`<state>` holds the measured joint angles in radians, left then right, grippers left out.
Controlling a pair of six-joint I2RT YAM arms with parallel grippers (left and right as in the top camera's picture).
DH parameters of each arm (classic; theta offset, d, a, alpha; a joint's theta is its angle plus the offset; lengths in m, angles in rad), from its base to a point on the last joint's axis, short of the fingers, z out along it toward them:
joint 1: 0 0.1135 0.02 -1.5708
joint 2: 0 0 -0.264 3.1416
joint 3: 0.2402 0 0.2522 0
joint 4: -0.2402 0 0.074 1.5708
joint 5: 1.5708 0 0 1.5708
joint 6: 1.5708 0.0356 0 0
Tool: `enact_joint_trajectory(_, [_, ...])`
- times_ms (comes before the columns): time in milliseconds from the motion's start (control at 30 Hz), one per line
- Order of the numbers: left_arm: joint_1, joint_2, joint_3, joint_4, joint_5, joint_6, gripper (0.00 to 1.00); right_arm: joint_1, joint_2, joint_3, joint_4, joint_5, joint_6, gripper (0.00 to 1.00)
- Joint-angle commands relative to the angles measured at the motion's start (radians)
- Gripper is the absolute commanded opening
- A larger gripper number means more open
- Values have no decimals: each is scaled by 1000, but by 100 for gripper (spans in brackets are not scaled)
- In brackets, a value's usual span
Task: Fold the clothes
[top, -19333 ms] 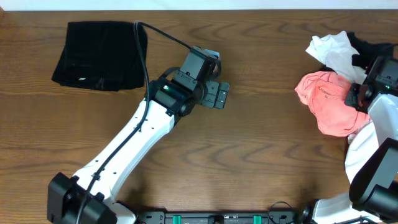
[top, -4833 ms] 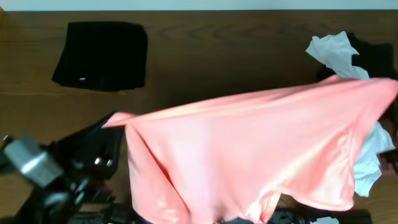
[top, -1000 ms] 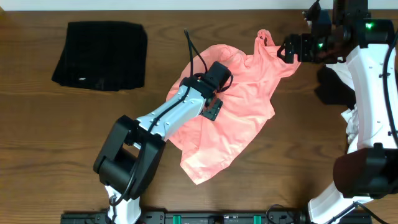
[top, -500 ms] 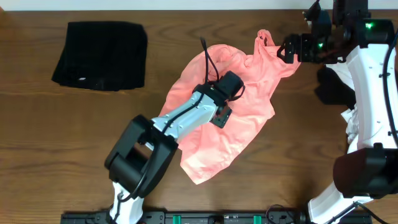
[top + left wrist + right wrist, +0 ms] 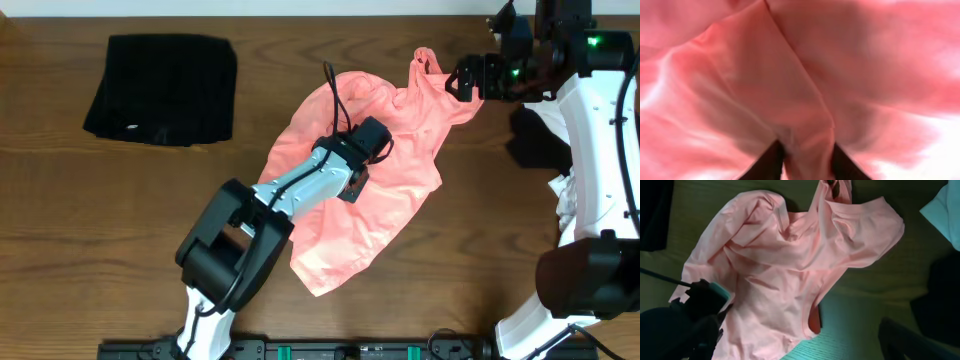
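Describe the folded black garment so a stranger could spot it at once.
From above, go to the far left corner of the wooden table, well clear of the crumpled salmon-pink T-shirt in the middle. The black garment lies there alone. Unlike the loose black cloth heaped at the right edge, it is a flat, neat rectangle.

One pink T-shirt, one black rectangle, two arms
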<state>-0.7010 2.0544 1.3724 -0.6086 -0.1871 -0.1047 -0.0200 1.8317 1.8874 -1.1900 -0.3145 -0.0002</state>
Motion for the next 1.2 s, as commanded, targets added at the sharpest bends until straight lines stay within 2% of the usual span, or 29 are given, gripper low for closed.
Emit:
enact_joint_trajectory(0, [4,10,1,-4,-62,-1,22,2,2,-5,1,4,3,99])
enact_joint_trajectory(233, [30,-39,58,-68,-193,-32,6,2,2,-5,4,4,2,99])
enact_joint_trajectory(467, [148,-140,113,-76,-274,-31,6,2,2,-5,4,3,2,99])
enact_joint_trajectory(767, [388,-171,113,70,-274,-31,6,2,2,-5,4,3,-17,99])
enact_joint_trajectory(1000, [512,-171,113,144,-274,-31,7,2,2,-5,5,3,-16,99])
enact_joint_trajectory(1033, [524,-171,113,143,-273,-32,24,2,2,-5,5,3,-16,99])
enact_joint_trajectory(1067, [532,-171,113,139,-270,-31,54,2,2,-5,7,3,-17,99])
enact_joint_trajectory(1100, [537,-171,113,135,-270,-32,74,2,2,-5,9,3,-16,99])
enact_joint_trajectory(1133, [539,-171,113,129,-270,-31,93,2,2,-5,12,3,-16,99])
enact_joint_trajectory(1167, [539,-171,113,123,-270,-31,100,2,2,-5,15,3,-16,99])
